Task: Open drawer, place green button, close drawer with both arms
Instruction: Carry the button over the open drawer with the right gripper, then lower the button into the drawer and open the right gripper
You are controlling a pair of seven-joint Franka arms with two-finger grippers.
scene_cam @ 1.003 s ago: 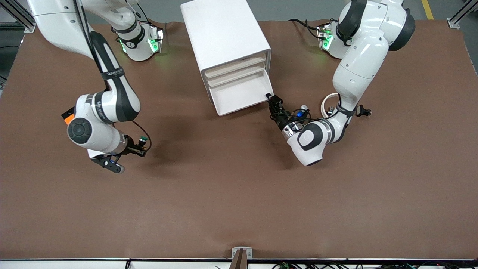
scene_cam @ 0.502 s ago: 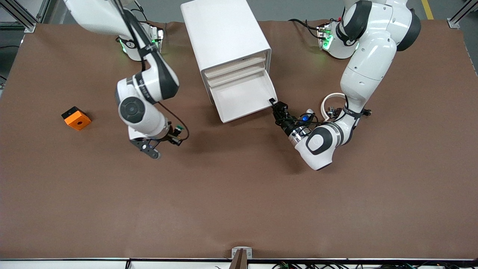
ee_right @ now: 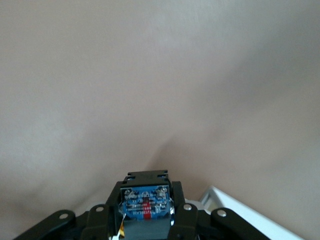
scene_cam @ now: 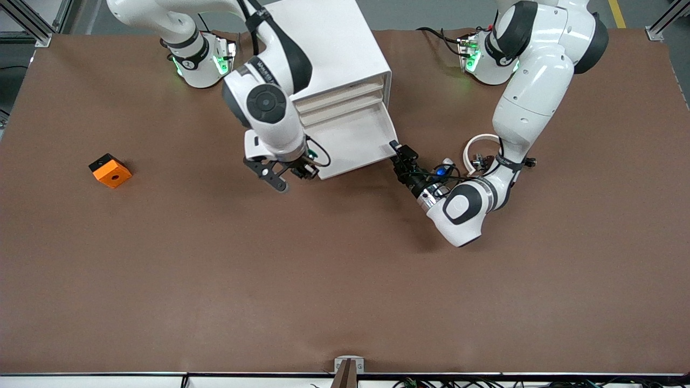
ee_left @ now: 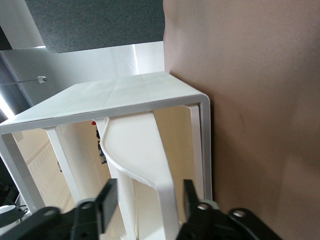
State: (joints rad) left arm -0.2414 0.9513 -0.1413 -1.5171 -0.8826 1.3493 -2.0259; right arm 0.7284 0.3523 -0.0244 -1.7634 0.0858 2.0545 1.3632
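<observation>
The white cabinet (scene_cam: 329, 54) has its bottom drawer (scene_cam: 353, 141) pulled out. The left gripper (scene_cam: 395, 146) sits at the drawer's corner, its 2 fingers (ee_left: 106, 200) spread either side of the drawer's front edge. The right gripper (scene_cam: 303, 168), over the drawer's other corner, pinches the button (ee_right: 146, 206).

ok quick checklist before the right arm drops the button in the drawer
1. Drawer open: ok, bottom one pulled out.
2. Button gripped: ok, right gripper shut on it.
3. Right gripper over the drawer: not ok, it is at the front corner toward the right arm's end.
4. Left gripper off the drawer: not ok, fingers parted but astride the front lip.
5. Drawer free of other things: ok where visible.
6. Orange block clear: ok.
</observation>
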